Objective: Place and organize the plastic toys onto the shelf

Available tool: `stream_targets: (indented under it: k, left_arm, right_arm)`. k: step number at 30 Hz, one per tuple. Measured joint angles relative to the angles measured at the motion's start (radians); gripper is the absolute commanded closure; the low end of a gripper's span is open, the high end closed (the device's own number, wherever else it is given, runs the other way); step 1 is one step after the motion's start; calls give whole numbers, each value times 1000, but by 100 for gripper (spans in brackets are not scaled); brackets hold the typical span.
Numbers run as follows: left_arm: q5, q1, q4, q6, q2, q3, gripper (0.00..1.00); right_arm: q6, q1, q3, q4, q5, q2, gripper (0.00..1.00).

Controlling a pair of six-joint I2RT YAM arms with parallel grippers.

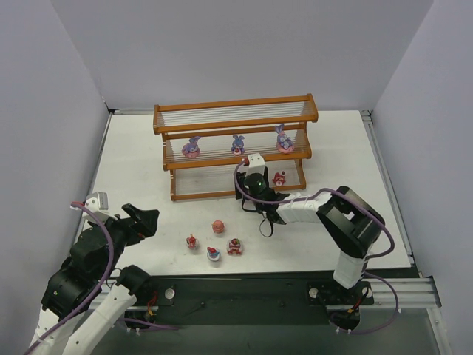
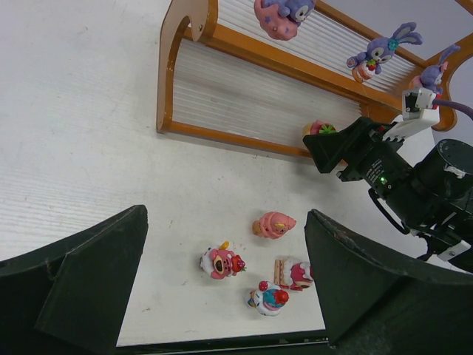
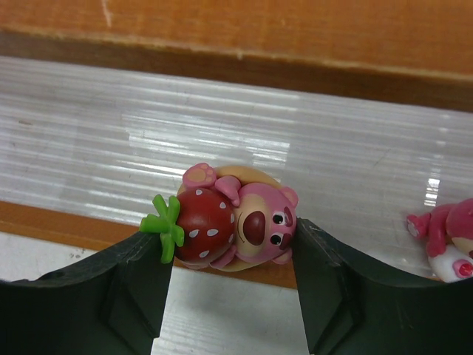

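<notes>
TOP: 3 bunnies (image 1: 237,144) on mid tier of shelf (image 1: 235,111), red toy (image 1: 279,178) on btm tier, 4 loose toys (image 1: 218,226) on table (image 1: 332,148) | L-WRIST: left gripper (image 2: 225,216) spread wide, empty, nr the 4 | R-WRIST: right gripper (image 3: 233,248) clamped on strawberry bear (image 3: 236,225) at btm tier front edge | EST: 4/9 shelved, 5th going in.

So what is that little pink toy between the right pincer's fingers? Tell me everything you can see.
The pink bear is a glossy plastic figurine with dark eyes and a maroon snout, hugging a red, white-dotted strawberry with green leaves. It sits at the front edge of the lowest tier of the shelf, pinched between the fingers of the right pincer: leaves against one, cheek against the other.
</notes>
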Motion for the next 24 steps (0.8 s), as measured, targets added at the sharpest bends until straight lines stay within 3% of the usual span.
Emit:
stream_targets:
  k: [16, 24]
  left_arm:
    - [-1, -1, 0, -1, 0, 0, 3]
    - [-1, -1, 0, -1, 0, 0, 3]
  right_arm:
    - [-9, 9, 0, 97, 82, 77, 62]
    - [13, 17, 9, 80, 108, 80, 51]
